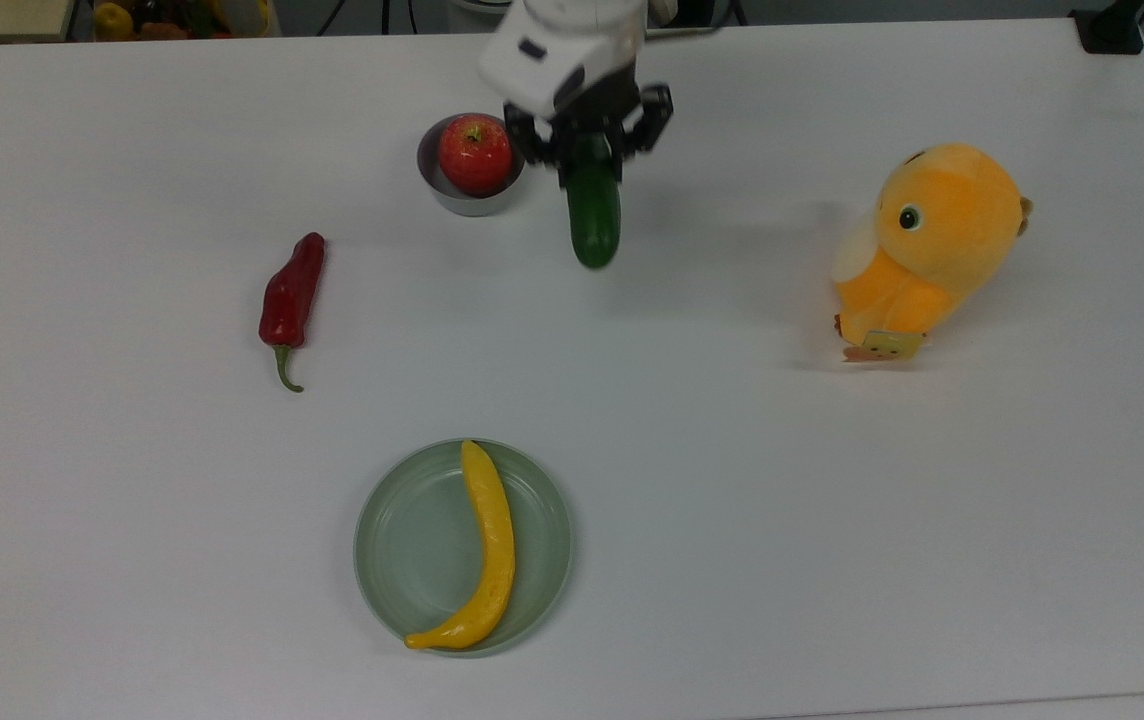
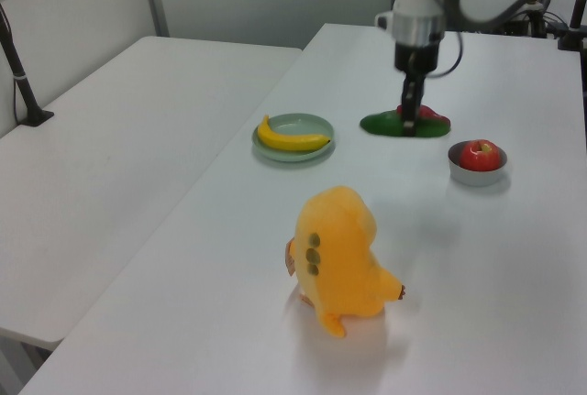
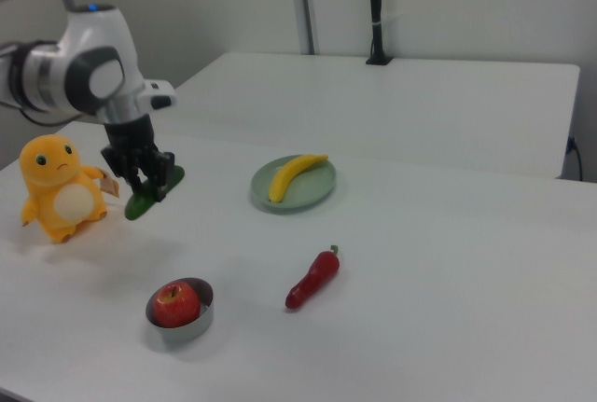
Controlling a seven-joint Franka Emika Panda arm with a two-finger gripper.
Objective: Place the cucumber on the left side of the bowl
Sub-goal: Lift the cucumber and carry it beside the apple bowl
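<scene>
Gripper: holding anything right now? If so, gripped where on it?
Yes. The gripper is shut on the cucumber, gripping it around its middle; both ends stick out free, lifted off the table.

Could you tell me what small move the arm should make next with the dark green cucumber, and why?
Probably carry it across to the bare table on the top view's left of the small grey metal bowl. The gripper holds the dark green cucumber lifted, on the top view's right of the bowl, which holds a red apple.

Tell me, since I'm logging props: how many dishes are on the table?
2. The bowl with the apple sits beside the gripper; the pale green plate holding the yellow fruit lies near the top view's bottom.
</scene>
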